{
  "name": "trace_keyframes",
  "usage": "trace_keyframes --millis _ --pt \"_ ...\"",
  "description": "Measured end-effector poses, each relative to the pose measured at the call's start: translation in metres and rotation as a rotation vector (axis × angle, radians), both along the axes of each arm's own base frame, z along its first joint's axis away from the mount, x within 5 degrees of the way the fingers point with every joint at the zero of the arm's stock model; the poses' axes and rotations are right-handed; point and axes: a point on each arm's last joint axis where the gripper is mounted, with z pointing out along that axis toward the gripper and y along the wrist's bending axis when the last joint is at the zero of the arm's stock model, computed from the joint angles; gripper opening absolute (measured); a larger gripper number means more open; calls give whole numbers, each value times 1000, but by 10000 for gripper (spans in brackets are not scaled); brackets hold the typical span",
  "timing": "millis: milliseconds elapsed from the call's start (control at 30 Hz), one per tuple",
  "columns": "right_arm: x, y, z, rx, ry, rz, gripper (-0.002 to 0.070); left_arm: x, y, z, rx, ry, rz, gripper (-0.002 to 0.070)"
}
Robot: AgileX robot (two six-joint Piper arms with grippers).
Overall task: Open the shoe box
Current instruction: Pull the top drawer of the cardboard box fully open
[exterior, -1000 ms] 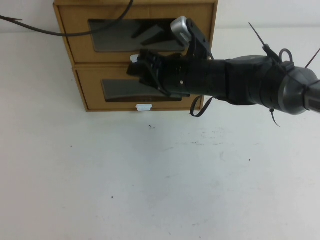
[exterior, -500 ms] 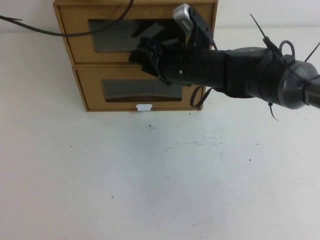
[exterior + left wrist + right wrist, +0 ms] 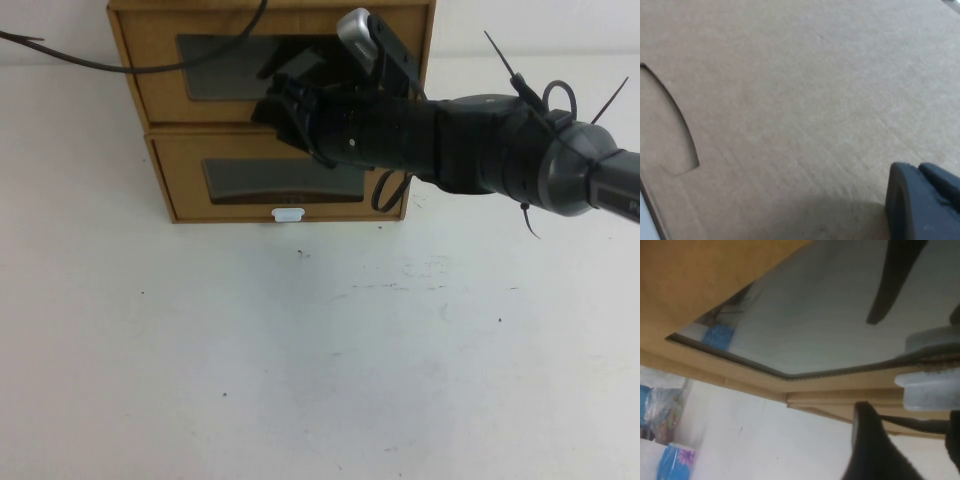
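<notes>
Two brown cardboard shoe boxes with clear front windows are stacked at the table's far edge, the upper box (image 3: 150,60) on the lower box (image 3: 180,175). The lower one has a white pull tab (image 3: 288,214). My right gripper (image 3: 275,108) is open at the upper box's front, near its bottom edge, and covers that box's tab from above. In the right wrist view the white tab (image 3: 932,389) sits just beyond my open right gripper (image 3: 910,435), below the window (image 3: 830,315). My left gripper (image 3: 925,205) is out of the high view and hovers close over plain cardboard (image 3: 790,100).
The white tabletop (image 3: 320,350) stretches in front of the boxes. A black cable (image 3: 150,68) runs across the upper box's front from the left. The right arm (image 3: 500,150) reaches in from the right, above the table.
My right gripper has risen from the seam between the two boxes up to the upper box's front and stayed open. The boxes have not moved.
</notes>
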Motion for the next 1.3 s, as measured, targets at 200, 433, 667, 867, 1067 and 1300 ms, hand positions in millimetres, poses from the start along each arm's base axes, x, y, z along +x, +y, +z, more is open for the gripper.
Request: trace_keyframes --millis 200,433,667,867,1067,1300 --pt "1 -1 -1 -6 0 -13 296 0 0 0 1 2 -1 -4" --pt "4 -2 -5 -22 3 -45 93 -1 0 1 3 2 -5 -4" --pt "4 -1 -6 -8 17 -43 29 -2 0 1 6 2 -9 -4" --pt "1 -1 -10 -1 36 -21 22 -2 0 2 8 2 -11 -4" --pt "-6 -4 -13 6 64 -3 16 -4 0 2 11 8 -17 -4" --pt "-14 -7 -12 14 76 23 14 -5 -1 3 13 18 -27 -4"
